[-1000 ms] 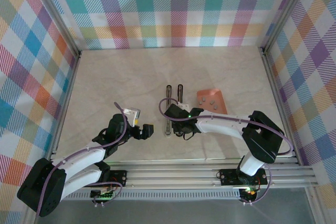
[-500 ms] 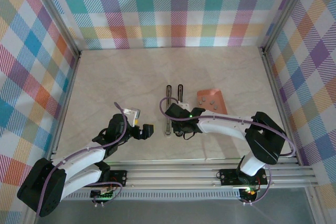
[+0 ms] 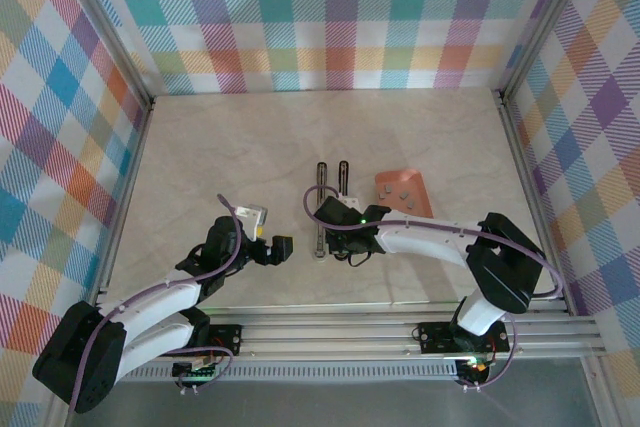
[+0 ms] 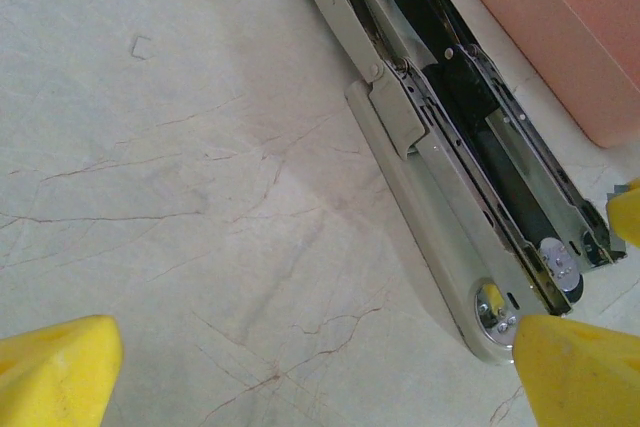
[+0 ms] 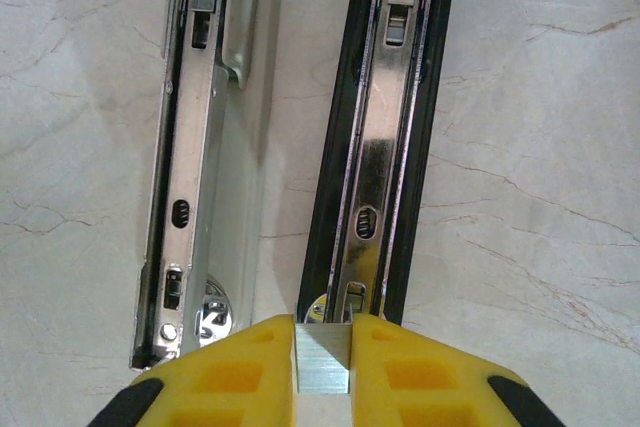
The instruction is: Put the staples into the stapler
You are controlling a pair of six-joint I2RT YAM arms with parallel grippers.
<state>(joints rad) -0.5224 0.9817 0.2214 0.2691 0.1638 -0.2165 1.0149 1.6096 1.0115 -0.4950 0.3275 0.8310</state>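
The staples (image 5: 322, 367) are clamped in the right gripper (image 5: 322, 345) at the end of the opened stapler (image 5: 370, 147); the left gripper (image 4: 315, 377) is spread wide, empty. Insertion is in hand; lengthwise alignment is required next

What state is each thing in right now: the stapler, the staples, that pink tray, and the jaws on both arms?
stapler, swung open, lying side by side with a second stapler.
staples, one strip pinched in closed jaws, not yet loaded.
right gripper, jaws shut on the staples.
left gripper, jaws wide open, empty.
pink tray, resting beside the stapler, nothing gripping it.
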